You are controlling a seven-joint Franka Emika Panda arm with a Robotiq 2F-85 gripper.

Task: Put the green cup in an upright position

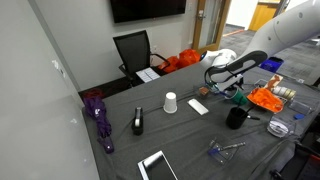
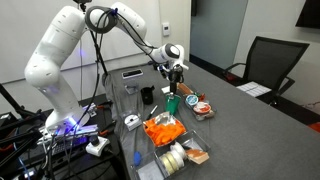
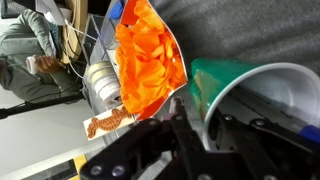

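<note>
The green cup (image 3: 228, 80) takes up the right part of the wrist view, its pale inside facing the camera and its rim running between my fingers. My gripper (image 3: 203, 125) is closing on that rim, with one finger inside and one outside. In both exterior views the gripper (image 1: 233, 88) (image 2: 176, 86) reaches down onto the cup (image 1: 240, 98) (image 2: 174, 101) on the grey table, next to the orange bag. I cannot tell how far the cup is tilted.
An orange snack bag (image 1: 265, 98) (image 2: 163, 130) (image 3: 150, 55) lies right by the cup. A black mug (image 1: 236, 117) (image 2: 147, 95) stands close by. An upside-down white cup (image 1: 170, 102), a purple umbrella (image 1: 98, 115) and a black office chair (image 1: 133, 50) sit further off.
</note>
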